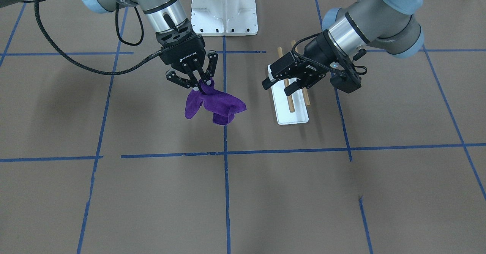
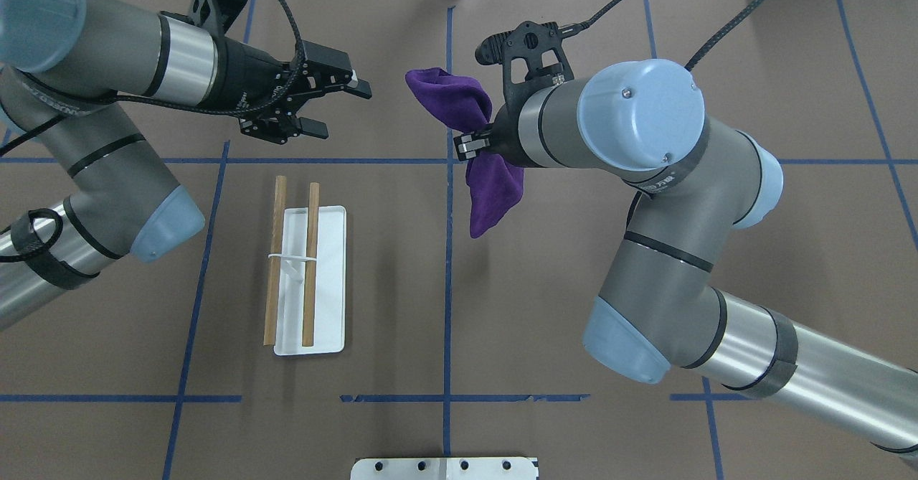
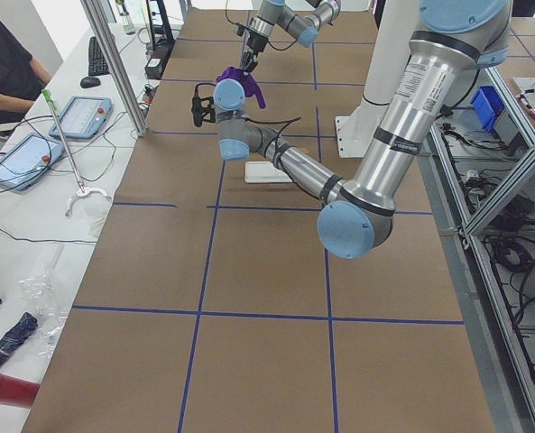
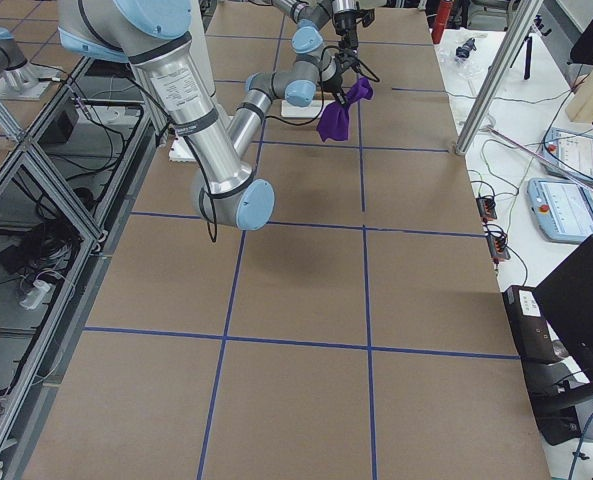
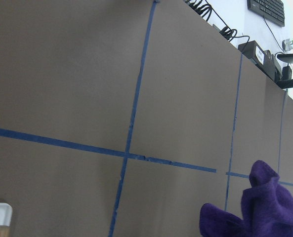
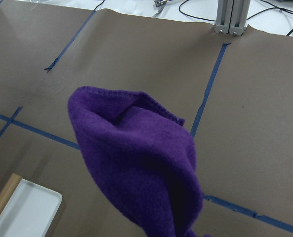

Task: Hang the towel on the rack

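The purple towel [image 1: 212, 104] hangs bunched from my right gripper [image 1: 201, 82], which is shut on its top edge and holds it off the table. It also shows in the overhead view [image 2: 459, 103] and fills the right wrist view [image 6: 141, 163]. The rack [image 2: 330, 279], a white tray base with two parallel wooden dowels [image 2: 310, 257], stands on the table to the left of the towel in the overhead view. My left gripper [image 2: 341, 110] is open and empty, hovering beyond the rack's far end; in the front view it [image 1: 278, 87] overlaps the rack [image 1: 294, 115].
The white bolted robot pedestal [image 1: 224, 7] stands at the table's near edge between the arms. Blue tape lines [image 2: 448, 286] grid the brown table. An operator and tablets [image 3: 69, 117] are at a side bench beyond the table.
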Controlling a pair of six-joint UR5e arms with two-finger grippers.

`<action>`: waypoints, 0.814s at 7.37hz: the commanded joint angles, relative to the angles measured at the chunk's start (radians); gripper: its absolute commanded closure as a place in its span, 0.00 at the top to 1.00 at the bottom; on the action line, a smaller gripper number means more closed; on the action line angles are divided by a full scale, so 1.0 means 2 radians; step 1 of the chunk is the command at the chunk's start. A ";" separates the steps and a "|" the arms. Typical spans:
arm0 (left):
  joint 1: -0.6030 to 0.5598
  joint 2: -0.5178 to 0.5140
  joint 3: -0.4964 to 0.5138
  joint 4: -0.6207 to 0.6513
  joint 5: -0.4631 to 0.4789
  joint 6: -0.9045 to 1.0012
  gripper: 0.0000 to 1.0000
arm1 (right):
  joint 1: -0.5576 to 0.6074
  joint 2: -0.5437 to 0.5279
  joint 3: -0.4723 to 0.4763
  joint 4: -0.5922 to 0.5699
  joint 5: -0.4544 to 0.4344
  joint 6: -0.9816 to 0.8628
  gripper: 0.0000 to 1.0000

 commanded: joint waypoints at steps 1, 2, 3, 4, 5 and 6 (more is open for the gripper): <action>0.018 -0.032 0.005 0.000 0.006 -0.034 1.00 | -0.022 0.002 0.005 -0.006 -0.026 -0.002 0.00; 0.018 -0.033 0.006 0.000 0.009 -0.033 1.00 | -0.040 0.001 0.013 -0.006 -0.044 -0.001 0.00; 0.017 -0.031 0.008 0.001 0.017 -0.033 0.98 | -0.058 -0.003 0.024 -0.006 -0.067 0.000 0.00; 0.017 -0.031 0.017 0.001 0.024 -0.033 0.97 | -0.067 -0.008 0.035 -0.007 -0.078 0.000 0.00; 0.017 -0.031 0.019 0.001 0.024 -0.033 0.96 | -0.067 -0.007 0.037 -0.007 -0.078 0.001 0.00; 0.018 -0.033 0.019 0.001 0.024 -0.033 0.95 | -0.067 -0.006 0.037 -0.007 -0.078 0.001 0.00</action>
